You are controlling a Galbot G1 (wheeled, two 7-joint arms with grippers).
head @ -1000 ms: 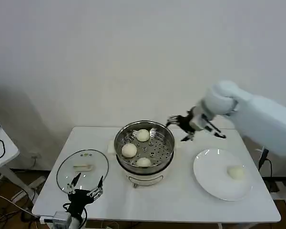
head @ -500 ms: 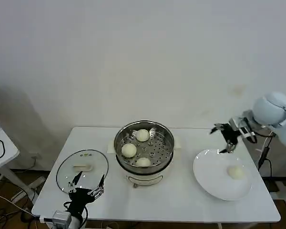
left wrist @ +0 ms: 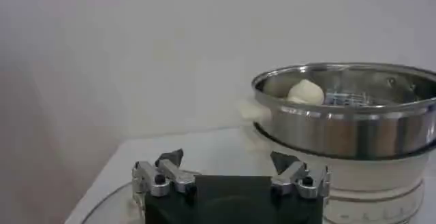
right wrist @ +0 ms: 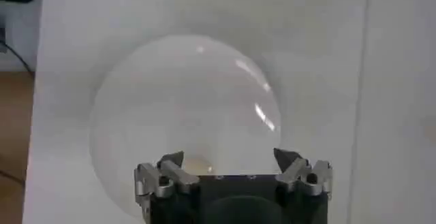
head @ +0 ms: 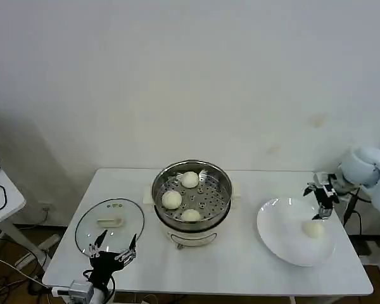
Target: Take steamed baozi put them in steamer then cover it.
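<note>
From the head, three buns (head: 190,180) are seen in the steamer (head: 191,193); the fourth bun (head: 313,229) lies on the plate (head: 278,237) at four o'clock, under the spread right gripper (head: 321,197). It looks soft, best pinched gently at its sides.

At the left wrist, the left gripper (left wrist: 230,167) is held released near the lid (head: 109,227).

At the right wrist, the plate is seen below parted fingers.

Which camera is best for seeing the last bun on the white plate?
The head view: the last bun lies whole on the white plate, with the open right gripper just above it. The right wrist view shows a sliver of it behind that gripper. The left wrist view faces the steamer instead.
</note>
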